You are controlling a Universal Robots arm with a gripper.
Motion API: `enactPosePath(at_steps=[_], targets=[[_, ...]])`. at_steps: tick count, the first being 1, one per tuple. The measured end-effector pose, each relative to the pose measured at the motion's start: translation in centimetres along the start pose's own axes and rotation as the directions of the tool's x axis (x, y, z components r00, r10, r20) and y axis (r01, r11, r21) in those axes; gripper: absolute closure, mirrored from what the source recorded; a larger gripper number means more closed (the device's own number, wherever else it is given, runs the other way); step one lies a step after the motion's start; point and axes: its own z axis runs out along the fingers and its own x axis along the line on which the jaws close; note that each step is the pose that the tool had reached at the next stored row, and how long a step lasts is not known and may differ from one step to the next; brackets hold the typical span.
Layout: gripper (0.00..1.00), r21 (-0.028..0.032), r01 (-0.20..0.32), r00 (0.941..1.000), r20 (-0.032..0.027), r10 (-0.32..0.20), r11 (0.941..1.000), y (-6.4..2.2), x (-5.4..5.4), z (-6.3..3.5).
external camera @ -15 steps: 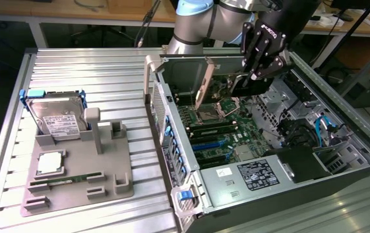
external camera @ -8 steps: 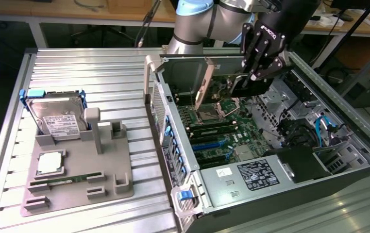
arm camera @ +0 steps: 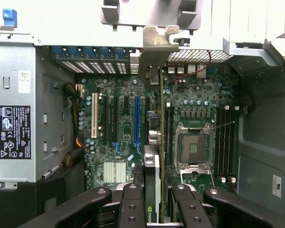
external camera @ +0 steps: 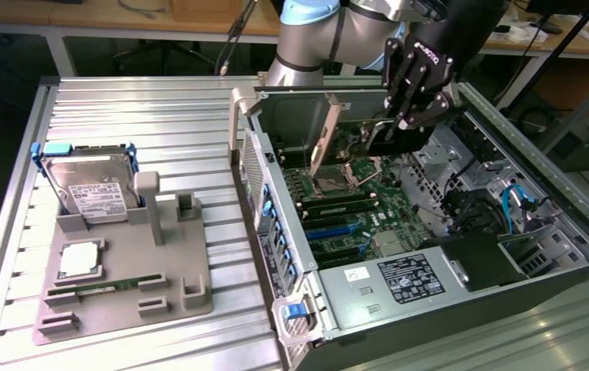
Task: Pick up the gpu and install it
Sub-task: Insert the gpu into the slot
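Gpu clamped edge-on between jaws, above motherboard

One gpu is hanging in one gripper over one open computer case — one hard drive, one RAM stick are sitting on one grey holder.

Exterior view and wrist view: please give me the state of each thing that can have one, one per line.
gpu: held edge-on above the motherboard, inside the case
gripper: fingers shut on the gpu
computer case: side open, interior exposed
CPU socket: empty, no processor
hard drive: standing upright in the grey holder
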Motion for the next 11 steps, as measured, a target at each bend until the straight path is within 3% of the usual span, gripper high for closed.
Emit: enactPosePath(at_steps=[11], targets=[[0.73,-0.0001,0.0,1.0,-0.0001,0.0,1.0,-0.01,0.01,0.22]])
